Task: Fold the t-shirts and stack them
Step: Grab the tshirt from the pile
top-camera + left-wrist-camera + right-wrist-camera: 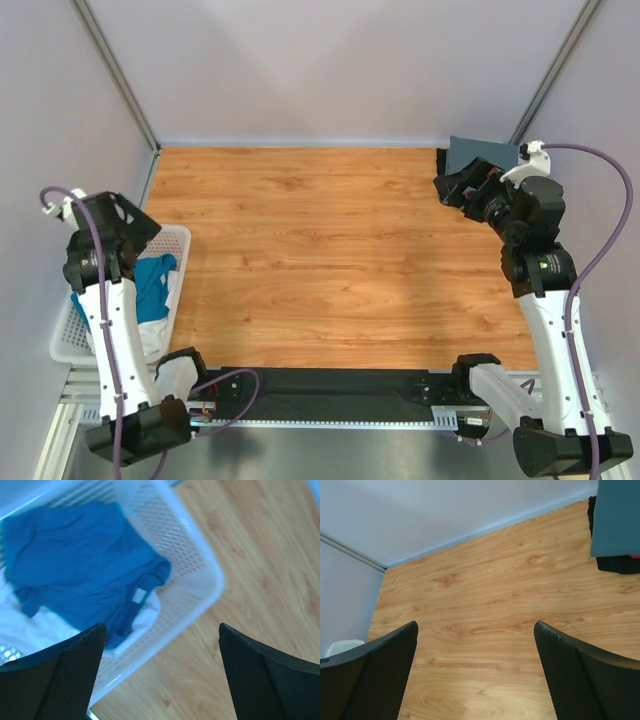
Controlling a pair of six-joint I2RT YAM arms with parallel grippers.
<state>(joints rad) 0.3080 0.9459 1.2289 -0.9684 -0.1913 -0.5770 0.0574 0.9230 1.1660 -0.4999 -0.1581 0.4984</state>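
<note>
We see the wooden counter point(330, 260) with a white mesh basket point(195, 555) at its left edge. In it a crumpled teal-blue t-shirt point(80, 565) lies over a white t-shirt point(40, 627). A folded slate-grey t-shirt point(617, 517) sits far right. Our left pincer point(160, 647) and right pincer point(476, 640) both gape, empty. Going down, the left could pinch both tees together or snag the mesh and drag the basket.

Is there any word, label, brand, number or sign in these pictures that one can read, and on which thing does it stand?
None can be read.
The only label is a small white tag at the collar of the blue t-shirt in the white basket: too blurred to read.
</note>
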